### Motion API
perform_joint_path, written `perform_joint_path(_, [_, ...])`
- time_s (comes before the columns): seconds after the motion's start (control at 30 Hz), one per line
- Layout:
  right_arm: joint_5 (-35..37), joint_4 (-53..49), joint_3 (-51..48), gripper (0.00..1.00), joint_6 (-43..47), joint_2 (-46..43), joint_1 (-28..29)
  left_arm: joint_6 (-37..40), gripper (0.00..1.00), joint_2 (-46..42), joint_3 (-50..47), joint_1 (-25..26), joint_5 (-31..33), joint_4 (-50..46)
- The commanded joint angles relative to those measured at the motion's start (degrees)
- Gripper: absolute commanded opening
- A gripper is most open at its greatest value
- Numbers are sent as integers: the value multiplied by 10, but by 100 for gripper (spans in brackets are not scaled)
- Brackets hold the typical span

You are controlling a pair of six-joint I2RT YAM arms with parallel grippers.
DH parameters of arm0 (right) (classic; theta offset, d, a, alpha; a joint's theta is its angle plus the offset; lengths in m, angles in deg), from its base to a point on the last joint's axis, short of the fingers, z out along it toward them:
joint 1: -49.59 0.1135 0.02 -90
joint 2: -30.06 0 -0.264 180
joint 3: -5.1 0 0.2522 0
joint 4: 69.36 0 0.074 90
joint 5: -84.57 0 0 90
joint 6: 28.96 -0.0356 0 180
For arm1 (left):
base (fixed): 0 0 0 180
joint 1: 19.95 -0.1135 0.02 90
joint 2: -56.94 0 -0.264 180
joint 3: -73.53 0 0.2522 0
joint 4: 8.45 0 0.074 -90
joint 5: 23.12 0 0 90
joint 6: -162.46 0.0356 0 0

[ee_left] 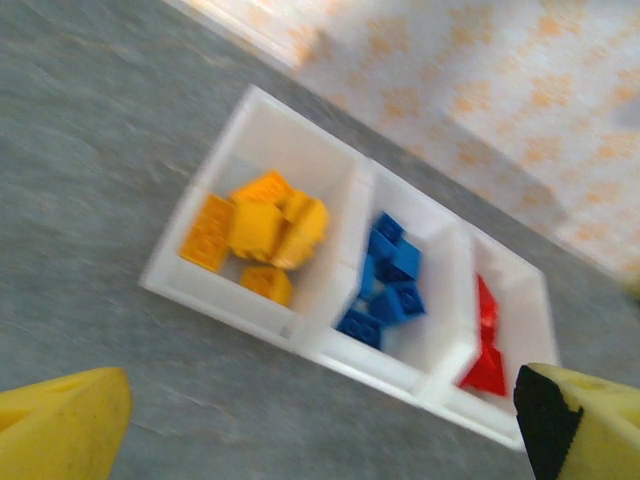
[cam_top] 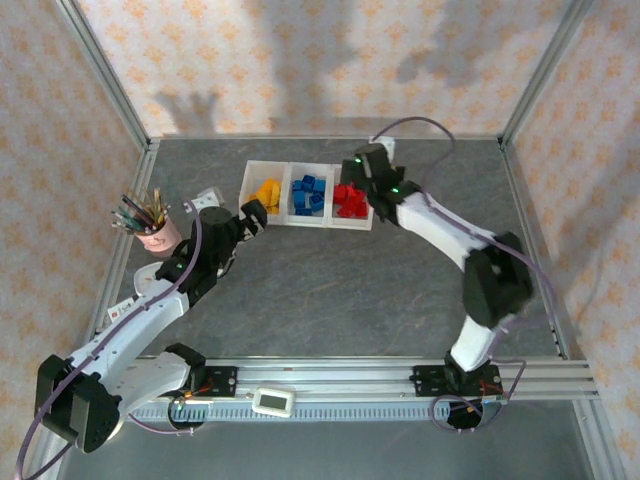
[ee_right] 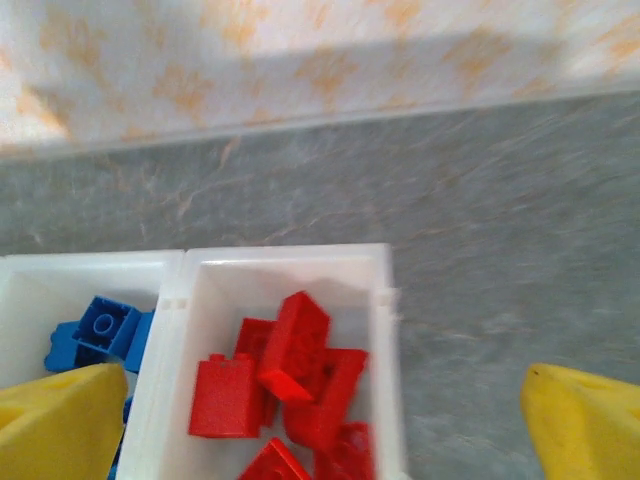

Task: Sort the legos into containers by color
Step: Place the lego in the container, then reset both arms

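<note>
The containers [cam_top: 268, 166] are three joined square bins of translucent white plastic, forming one low tray. The tray lies on the grey desk [cam_top: 330, 290].

The legos [cam_top: 309, 194] lie inside the tray, grouped by colour. They are small glossy bricks with round studs, some square and some oblong.

- **Left bin:** the yellow-orange legos [ee_left: 255, 235] are heaped together. One oblong piece lies studs-up at the left edge of the heap, and another sits apart towards the bin's near wall.
- **Middle bin:** the blue legos [ee_left: 385, 285] are piled in a loose cluster across the bin.
- **Right bin:** the red legos [ee_right: 290, 370] lie in a jumble. One brick is tilted on top of the others, and a square one sits beside it with its smooth side showing.

The left claw [ee_left: 322, 385] hangs over the desk just in front of the tray's left bin. Its yellow fingers are spread wide with nothing between them. Its wrist picture is somewhat blurred, but all three bins can be made out in it.

The right claw [ee_right: 322, 375] hangs above the tray's right bin, also spread wide and pinching nothing. In its wrist view one finger sits over the corner of the middle bin, and the other is over bare desk to the right of the tray.

A pink cup [cam_top: 158, 232] of pencils stands well to the left of the tray.
</note>
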Motion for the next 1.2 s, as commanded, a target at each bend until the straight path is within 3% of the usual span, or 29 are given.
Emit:
perform_joint_path(0.0, [79,74,-120,100,6,-117,-41,87,99,-3,-37,-27,114,66])
perform_joint_path(0.17, [143,214,-320,100,31,-203,-156,172,99,34,-124,-80,207,213])
perform_joint_path(0.27, [169,302,-397,100,44,-205,-207,229,99,66,-186,-99,218,354])
perform_joint_path(0.3, [167,337,-422,100,51,-198,-218,235,99,80,-180,-112,206,349])
perform_joint_path(0.37, [148,396,-453,100,63,-169,-228,266,99,105,-163,-120,198,363])
perform_joint_path(0.53, [95,554,-517,100,100,-114,-229,363,99,172,-247,-128,169,618])
perform_joint_path(0.67, [-9,663,-559,100,96,-104,-256,417,100,260,-269,-133,122,764])
perform_joint_path(0.73, [-39,692,-577,100,107,-106,-256,416,100,282,-265,-138,117,776])
perform_joint_path(0.8, [-82,786,-630,100,127,-104,-257,400,100,260,-278,-165,35,760])
perform_joint_path(0.87, [-90,881,-658,100,136,-74,-256,397,100,275,-318,-182,-12,840])
perform_joint_path(0.93, [-78,761,-613,100,118,-90,-259,399,100,320,-331,-190,-27,933])
perform_joint_path(1.0, [-76,825,-633,100,119,-77,-262,386,100,295,-287,-191,-17,795])
perform_joint_path(1.03, [-77,806,-629,100,120,-86,-262,373,100,292,-274,-200,-18,767])
perform_joint_path(1.1, [-85,799,-625,100,122,-85,-262,360,100,309,-291,-212,6,830])
perform_joint_path(1.17, [-87,788,-625,100,122,-90,-262,348,100,299,-295,-211,30,821])
